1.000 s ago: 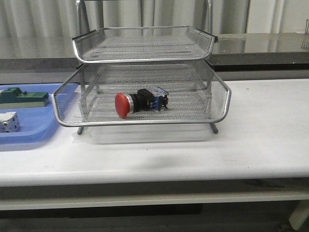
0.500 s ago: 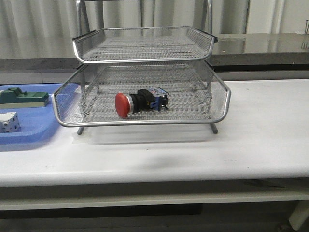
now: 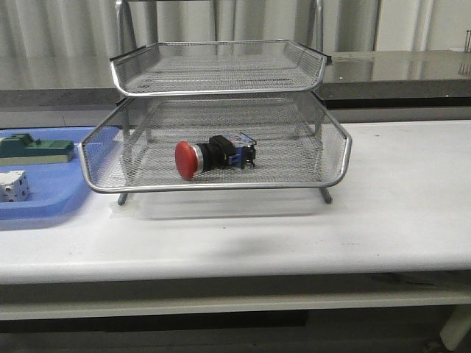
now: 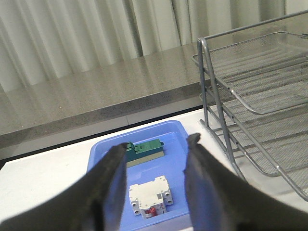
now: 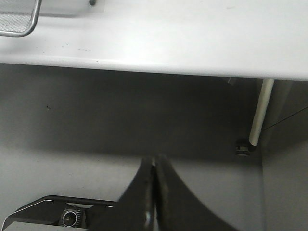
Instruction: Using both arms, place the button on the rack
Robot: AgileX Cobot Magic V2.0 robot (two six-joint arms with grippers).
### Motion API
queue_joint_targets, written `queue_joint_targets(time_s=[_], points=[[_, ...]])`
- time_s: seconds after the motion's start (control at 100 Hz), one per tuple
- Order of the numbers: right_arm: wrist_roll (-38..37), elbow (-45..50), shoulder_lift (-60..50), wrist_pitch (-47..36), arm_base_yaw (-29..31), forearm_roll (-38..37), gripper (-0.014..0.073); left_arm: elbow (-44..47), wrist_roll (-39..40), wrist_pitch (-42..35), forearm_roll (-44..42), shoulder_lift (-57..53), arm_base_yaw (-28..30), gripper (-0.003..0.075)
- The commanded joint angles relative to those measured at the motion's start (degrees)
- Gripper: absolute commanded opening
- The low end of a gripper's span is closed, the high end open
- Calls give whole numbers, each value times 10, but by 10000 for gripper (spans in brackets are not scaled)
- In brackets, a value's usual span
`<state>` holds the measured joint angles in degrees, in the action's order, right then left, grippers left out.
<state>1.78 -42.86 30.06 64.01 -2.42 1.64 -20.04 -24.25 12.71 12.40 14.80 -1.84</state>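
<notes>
Seen from the front, a blue tray [image 3: 44, 202] sits at the left end of the white tabletop [image 3: 397, 213], holding a green component [image 3: 37, 149] and a white block [image 3: 13, 185]; just to its right stands the rack [image 3: 221, 118], whose lower visible mesh tray carries the button [image 3: 213, 156], lying on its side with the red head towards the left and the blue rear block towards the right; neither arm appears in this view, and nothing stands between the camera and the button except the tray's wire front rim.

The left wrist view gives what the front one lacks: the left gripper [image 4: 154, 185] hangs above the blue tray with its fingers [image 4: 113, 192] about half open and empty, framing the green component and the white block, which here shows itself as a switch-like unit with a red detail; the rack's stacked trays stand beside the blue tray; the button is not visible in this view.

The right wrist view looks past the tabletop's front edge to the dark space below, with a table leg [image 5: 260, 113] and a corner of the rack visible; the right gripper [image 5: 154, 192] has its fingers pressed together, holding nothing.
</notes>
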Motion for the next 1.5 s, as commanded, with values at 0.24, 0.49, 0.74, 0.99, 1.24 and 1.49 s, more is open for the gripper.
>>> queue_joint_targets(time_s=[0.24,0.49,0.74,0.99,1.24,1.49], points=[[0,-19,4,-29,3,-1,-71,-14,6,-49,9,5,1,-21],[0,-19,4,-31,3,-1,-71,-14,6,-49,9,5,1,-21],[0,-18,4,-36,3,-1,-71,-14,6,-49,9,5,1,-21],[0,-18,4,-56,3,10,-71,-14,6,-49,9,5,1,-21],[0,-18,5,-65,3,41,-71,-14,6,-49,9,5,1,-21],[0,-18,49,-134,2,141,-71,-14,6,-49,9,5,1,-21]])
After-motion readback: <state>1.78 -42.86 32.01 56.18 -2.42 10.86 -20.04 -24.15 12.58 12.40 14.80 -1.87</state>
